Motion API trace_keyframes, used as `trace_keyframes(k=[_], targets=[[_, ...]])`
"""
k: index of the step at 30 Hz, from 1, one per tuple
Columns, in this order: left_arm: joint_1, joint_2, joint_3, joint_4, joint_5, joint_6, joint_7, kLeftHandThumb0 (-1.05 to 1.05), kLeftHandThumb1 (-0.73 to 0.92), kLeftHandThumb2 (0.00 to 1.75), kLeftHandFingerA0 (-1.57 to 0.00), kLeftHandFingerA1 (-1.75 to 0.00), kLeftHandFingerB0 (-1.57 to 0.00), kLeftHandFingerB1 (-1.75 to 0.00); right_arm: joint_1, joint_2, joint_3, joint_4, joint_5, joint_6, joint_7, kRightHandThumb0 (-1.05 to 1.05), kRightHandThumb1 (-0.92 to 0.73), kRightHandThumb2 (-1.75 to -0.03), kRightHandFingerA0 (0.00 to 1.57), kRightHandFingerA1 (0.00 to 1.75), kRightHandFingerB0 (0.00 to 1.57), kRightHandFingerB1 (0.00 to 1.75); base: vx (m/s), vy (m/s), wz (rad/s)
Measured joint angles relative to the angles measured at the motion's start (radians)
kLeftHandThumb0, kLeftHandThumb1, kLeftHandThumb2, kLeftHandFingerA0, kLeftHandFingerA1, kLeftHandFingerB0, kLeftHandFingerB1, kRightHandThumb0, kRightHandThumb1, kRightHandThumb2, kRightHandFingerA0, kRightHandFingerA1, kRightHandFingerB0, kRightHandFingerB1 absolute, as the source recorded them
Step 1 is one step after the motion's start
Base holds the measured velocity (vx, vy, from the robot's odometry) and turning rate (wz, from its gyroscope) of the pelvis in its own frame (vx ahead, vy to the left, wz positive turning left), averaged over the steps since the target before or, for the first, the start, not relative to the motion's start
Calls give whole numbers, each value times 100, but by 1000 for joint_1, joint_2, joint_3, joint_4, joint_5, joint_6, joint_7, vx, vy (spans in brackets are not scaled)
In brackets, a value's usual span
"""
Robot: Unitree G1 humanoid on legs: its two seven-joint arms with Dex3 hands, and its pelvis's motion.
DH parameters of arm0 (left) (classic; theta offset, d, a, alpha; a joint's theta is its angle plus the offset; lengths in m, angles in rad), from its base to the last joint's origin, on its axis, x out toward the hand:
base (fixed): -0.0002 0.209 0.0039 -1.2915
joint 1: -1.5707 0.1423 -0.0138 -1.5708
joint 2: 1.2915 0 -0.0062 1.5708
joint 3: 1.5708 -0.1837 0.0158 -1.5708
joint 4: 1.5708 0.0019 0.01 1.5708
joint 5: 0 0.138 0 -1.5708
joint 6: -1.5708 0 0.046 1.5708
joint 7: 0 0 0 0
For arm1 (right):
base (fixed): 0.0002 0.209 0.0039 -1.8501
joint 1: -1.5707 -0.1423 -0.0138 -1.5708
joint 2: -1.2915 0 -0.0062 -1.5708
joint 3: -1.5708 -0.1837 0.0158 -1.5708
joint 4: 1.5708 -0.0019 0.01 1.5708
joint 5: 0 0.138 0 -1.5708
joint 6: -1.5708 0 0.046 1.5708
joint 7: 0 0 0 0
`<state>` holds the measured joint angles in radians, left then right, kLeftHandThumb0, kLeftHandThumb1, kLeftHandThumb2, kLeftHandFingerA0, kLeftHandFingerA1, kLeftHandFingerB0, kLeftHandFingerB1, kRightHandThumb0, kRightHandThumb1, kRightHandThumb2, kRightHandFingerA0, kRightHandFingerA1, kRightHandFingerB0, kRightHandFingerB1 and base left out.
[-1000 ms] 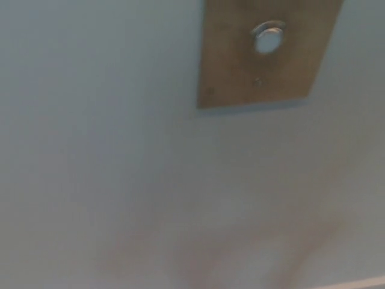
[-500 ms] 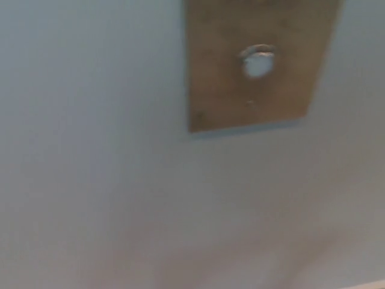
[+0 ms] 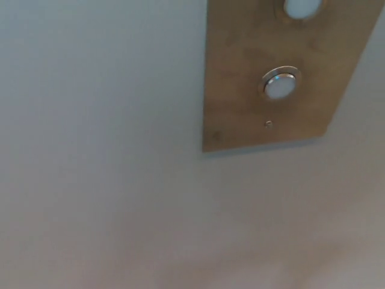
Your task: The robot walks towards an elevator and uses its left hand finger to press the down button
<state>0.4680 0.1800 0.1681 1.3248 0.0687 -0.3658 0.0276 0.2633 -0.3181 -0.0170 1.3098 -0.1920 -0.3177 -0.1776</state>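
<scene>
**A:** What lies closest to the camera?

**B:** Plain pale wall (image 3: 108, 198). It fills the bottom of the head view and the whole left side. It is smooth, with a faint warm tint near the bottom edge.

**A:** And the robot's hands?

**B:** Neither the left hand nor the right hand is in view. I cannot tell whether their fingers are spread, pressed together or pinching anything.

**A:** Then how does the button lie relative to the left hand?

**B:** That cannot be judged, because the hand is outside the picture. The lower button (image 3: 280, 84) sits in the upper right of the view, well above the bare stretch of wall at the bottom.

**A:** What holds it?

**B:** A brownish metal panel (image 3: 237, 66), flat against the wall. It looks skewed: its bottom edge rises toward the right and its right side leans outward toward the top. The panel runs off the top edge of the picture.

**A:** What is set in the panel, going from low to high?

**B:** Lowest is a faint mark (image 3: 216, 136) by the lower left corner. A little higher is a small screw (image 3: 268, 124), just under the lower button. The lower button is round, with a pale face inside a shiny metal ring. Above it and apart from it is the upper button (image 3: 299, 7), bright-faced and cut off by the top edge. Any arrow on either face is too blurred to read.
</scene>
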Motion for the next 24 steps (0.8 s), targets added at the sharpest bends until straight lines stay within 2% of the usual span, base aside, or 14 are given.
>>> trace_keyframes(k=[9,12,13,16,17,18,19,20,21,22,23,24], targets=[[5,0,-4,-1,2,0,0,-31,51,55,-62,-55,-61,-46,-3,-2,-4,-2,2,0,-1,-39,-55,-57,58,44,47,36,0,0,0],[2,0,-5,-1,2,0,0,-32,52,55,-62,-59,-60,-46,-4,-2,-2,-3,1,0,-1,-39,-55,-57,57,44,47,35,0,0,0],[1,0,-4,-1,2,0,0,-35,48,54,-56,-56,-59,-44,-5,-2,0,-3,1,0,-1,-38,-55,-57,57,44,48,35,0,0,0],[0,1,7,-3,-2,-1,0,-39,47,54,-60,-53,-57,-44,-7,-2,4,-3,0,0,-1,-39,-54,-57,59,46,47,36,0,0,0],[0,1,8,-5,-4,-2,0,-36,48,55,-63,-54,-57,-45,-7,-2,4,-3,0,0,-1,-49,-46,-78,56,57,42,48,0,0,0],[-1,4,10,-12,-4,-10,0,-36,48,55,-63,-54,-57,-45,-8,-2,5,-3,0,0,-1,-49,-46,-78,56,57,42,48,0,0,0],[-1,11,8,-23,-3,-23,1,-39,37,70,-56,-59,-54,-55,-11,-2,6,-2,0,0,-1,-47,-45,-78,55,58,43,49,0,0,0],[-2,16,6,-30,-2,-31,2,-39,37,70,-56,-59,-54,-55,-13,-2,7,-2,0,0,-1,-47,-45,-78,55,58,43,49,0,0,0],[-3,24,4,-45,0,-45,7,-46,47,55,-53,-48,-59,-39,-17,-2,7,-3,0,0,-1,-40,-56,-57,57,46,48,36,0,0,0],[-3,31,-1,-67,4,-66,17,-46,47,55,-53,-48,-59,-39,-22,-2,7,-3,0,0,-1,-40,-56,-57,57,46,48,36,0,0,0],[-3,33,-4,-79,7,-73,22,-51,37,74,-61,-61,-51,-51,-23,-2,7,-4,0,0,-1,-40,-56,-57,59,47,49,36,0,0,0],[1,41,-15,-118,15,-90,32,-51,37,74,-61,-61,-51,-51,-25,-2,7,-5,0,0,-1,-40,-56,-57,59,47,49,36,0,0,0]])
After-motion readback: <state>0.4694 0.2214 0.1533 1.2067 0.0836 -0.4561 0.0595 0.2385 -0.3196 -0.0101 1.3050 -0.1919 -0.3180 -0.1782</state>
